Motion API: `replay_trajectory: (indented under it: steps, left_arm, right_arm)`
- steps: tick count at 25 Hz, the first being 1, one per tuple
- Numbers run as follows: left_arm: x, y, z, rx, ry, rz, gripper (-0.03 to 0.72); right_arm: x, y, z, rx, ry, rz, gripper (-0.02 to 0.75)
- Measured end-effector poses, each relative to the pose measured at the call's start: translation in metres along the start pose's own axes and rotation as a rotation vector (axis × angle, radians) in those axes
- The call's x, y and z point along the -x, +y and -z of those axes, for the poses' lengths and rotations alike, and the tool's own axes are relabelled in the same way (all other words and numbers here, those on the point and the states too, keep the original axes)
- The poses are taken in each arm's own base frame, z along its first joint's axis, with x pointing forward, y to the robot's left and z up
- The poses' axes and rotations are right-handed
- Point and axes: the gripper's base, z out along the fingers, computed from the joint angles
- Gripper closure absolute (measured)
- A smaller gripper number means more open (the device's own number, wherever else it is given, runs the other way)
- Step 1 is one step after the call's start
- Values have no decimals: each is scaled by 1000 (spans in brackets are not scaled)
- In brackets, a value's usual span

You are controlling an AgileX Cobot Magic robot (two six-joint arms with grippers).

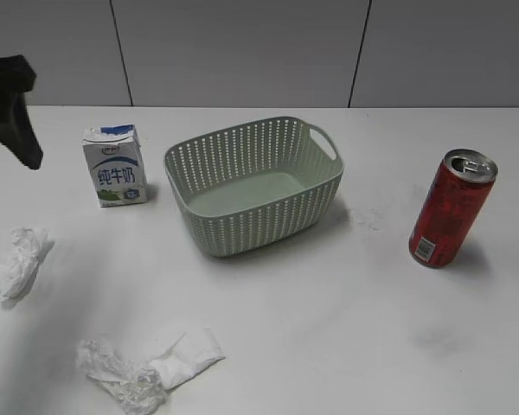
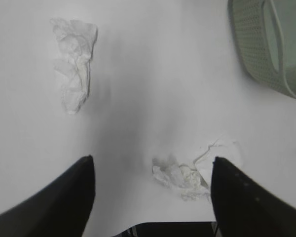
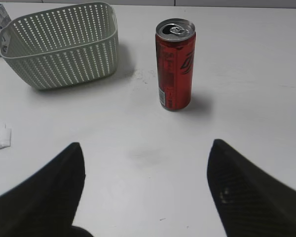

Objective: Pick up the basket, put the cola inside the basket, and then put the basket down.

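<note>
The pale sage-green basket point(image 1: 253, 184) stands empty on the white table at the middle; it also shows in the right wrist view point(image 3: 59, 44) and at the top right of the left wrist view point(image 2: 266, 44). The red cola can point(image 1: 451, 208) stands upright to the right of the basket, apart from it, and shows in the right wrist view point(image 3: 174, 64). My left gripper point(image 2: 152, 160) is open and empty, high over the table's left side; part of it shows at the far left of the exterior view point(image 1: 9, 104). My right gripper point(image 3: 145, 145) is open and empty, short of the can.
A white-and-blue milk carton point(image 1: 114, 165) stands left of the basket. A crumpled white tissue point(image 1: 22, 261) lies at the left and another point(image 1: 147, 367) at the front left; both show in the left wrist view point(image 2: 75, 61), point(image 2: 192, 173). A grey wall runs behind the table.
</note>
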Motion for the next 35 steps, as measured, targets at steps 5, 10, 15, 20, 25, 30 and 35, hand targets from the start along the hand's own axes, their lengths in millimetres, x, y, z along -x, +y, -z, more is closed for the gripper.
replay_trajectory:
  steps: [5, 10, 15, 20, 25, 30, 35]
  left_arm:
    - [18, -37, -23, 55, 20, 21, 135]
    - [35, -76, -52, 38, 20, 32, 135]
    - [52, -103, -88, 51, 59, 35, 135]
    - [65, -111, -113, 69, 74, 64, 135]
    - [72, -110, -135, 81, 54, 114, 135]
    - [78, -109, -161, 71, 45, 169, 135]
    - [85, -98, -185, 72, 86, 233, 137]
  right_arm:
    - [0, 0, 0, 0, 0, 0, 152]
    - [0, 0, 0, 0, 0, 0, 152]
    - [0, 0, 0, 0, 0, 0, 152]
    - [0, 0, 0, 0, 0, 0, 152]
    - [0, 0, 0, 0, 0, 0, 152]
    - [0, 0, 0, 0, 0, 0, 152]
    - [0, 0, 0, 0, 0, 0, 151]
